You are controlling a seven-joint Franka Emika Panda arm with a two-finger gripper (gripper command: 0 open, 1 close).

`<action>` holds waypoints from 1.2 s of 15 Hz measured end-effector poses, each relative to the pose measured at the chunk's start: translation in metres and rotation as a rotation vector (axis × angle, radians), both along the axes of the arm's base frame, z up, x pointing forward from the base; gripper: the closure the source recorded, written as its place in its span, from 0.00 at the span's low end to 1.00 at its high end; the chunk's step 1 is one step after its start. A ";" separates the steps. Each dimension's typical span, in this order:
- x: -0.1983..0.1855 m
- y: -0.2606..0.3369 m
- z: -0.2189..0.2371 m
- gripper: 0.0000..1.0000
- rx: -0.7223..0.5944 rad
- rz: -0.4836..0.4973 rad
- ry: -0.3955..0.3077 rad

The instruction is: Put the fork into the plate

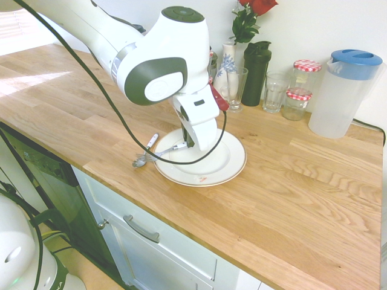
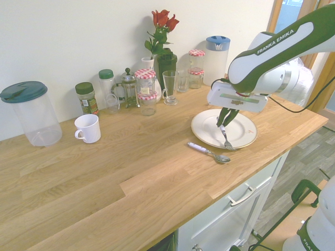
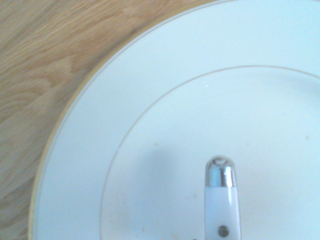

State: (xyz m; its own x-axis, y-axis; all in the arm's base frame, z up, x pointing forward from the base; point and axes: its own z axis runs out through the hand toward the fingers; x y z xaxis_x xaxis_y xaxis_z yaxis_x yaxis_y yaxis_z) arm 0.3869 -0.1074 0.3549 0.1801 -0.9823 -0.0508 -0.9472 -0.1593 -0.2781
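**Fork held over the plate, tines low at its rim**

The fork (image 2: 227,138) hangs from the gripper (image 2: 225,119), whose dark fingers are pressed together on its handle. It slants down from the grip above the plate (image 2: 246,137). In the second exterior view the tines end low over the part of the plate's rim nearest the counter's front edge. Whether they touch the china cannot be told. In the wrist view the end of the handle (image 3: 220,200) shows white with a rounded silver cap and one small rivet. It stands over the plate's inner well (image 3: 165,150), with the thin gold rim line curving round it.

The plate lies flat on the wooden counter (image 2: 131,172), close to that front edge. A small red mark sits on the part of its rim that faces the edge (image 1: 204,178). The gripper (image 1: 192,140) points steeply down over the plate.

A spoon (image 2: 209,152) with a pale handle lies on the wood just beside the plate, outside its rim. Its bowl is the end nearer the fork's tines.

Well apart from the plate, a row of things stands along the wall. It includes a white mug (image 2: 88,128), a vase of red roses (image 2: 159,23), jars with checked lids (image 2: 146,91), drinking glasses (image 2: 169,86) and a blue-lidded pitcher (image 2: 216,57).
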 end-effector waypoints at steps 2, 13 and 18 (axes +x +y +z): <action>-0.002 -0.003 -0.002 1.00 0.004 0.001 -0.001; 0.007 -0.008 -0.011 0.00 0.002 -0.018 -0.001; 0.014 -0.012 -0.017 0.00 0.011 -0.042 0.000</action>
